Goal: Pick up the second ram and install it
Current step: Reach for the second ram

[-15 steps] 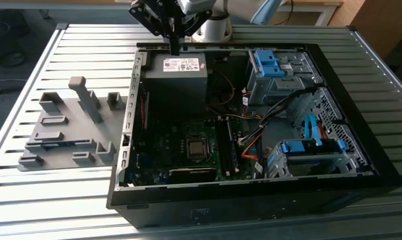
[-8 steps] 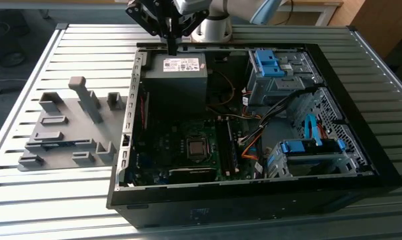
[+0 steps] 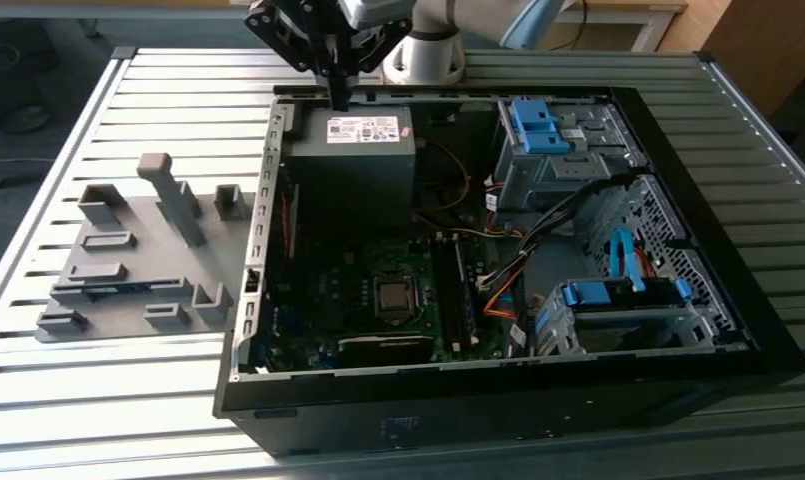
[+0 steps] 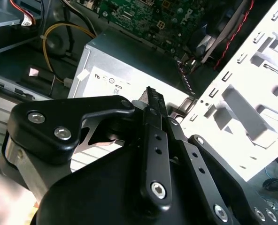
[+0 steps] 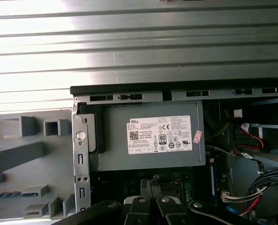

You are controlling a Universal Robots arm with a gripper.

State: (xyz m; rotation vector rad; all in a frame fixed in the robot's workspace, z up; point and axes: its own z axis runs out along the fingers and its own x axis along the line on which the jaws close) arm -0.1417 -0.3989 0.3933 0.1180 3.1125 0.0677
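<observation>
1. The computer case (image 3: pixel 509 400) lies open on the slatted metal surface (image 3: pixel 135 400). Its solid wall faces the surface's near edge.
2. Inside the case, the exterior view shows the green motherboard (image 3: pixel 315 290), the processor socket (image 3: pixel 395 297) and the long black memory slots (image 3: pixel 458 300) just beside the socket. A blue drive bracket (image 3: pixel 602 293) sits toward the exterior view's right.
3. The grey holder plate (image 3: pixel 135 250) lies beside the case, toward the surface's edge at the exterior view's left.
4. The second ram (image 3: pixel 109 291) rests in a low block on the plate's nearer half, well apart from the tool. It appears as a thin dark blue strip. The first wrist view shows the same strip (image 5: pixel 7 193) lying along its block.
5. The power supply (image 3: pixel 355 160) occupies the far part of the case. The first wrist view shows its labelled face (image 5: pixel 148 136) square-on, with the case's far wall and bare slats beyond it. The second wrist view shows its grey corner (image 4: pixel 115 61), with the motherboard behind it and the perforated case wall alongside.
6. The tool (image 3: pixel 338 100) hangs over the far edge of the power supply, pointing down. Its fingers are pressed close together, with nothing between them. The second wrist view shows the tips (image 5: pixel 150 183) above the power supply, apart from it. The second wrist view shows the black linkages and one finger edge-on (image 4: pixel 150 93).
7. The arm (image 3: pixel 436 40) rises at the surface's far edge.
</observation>
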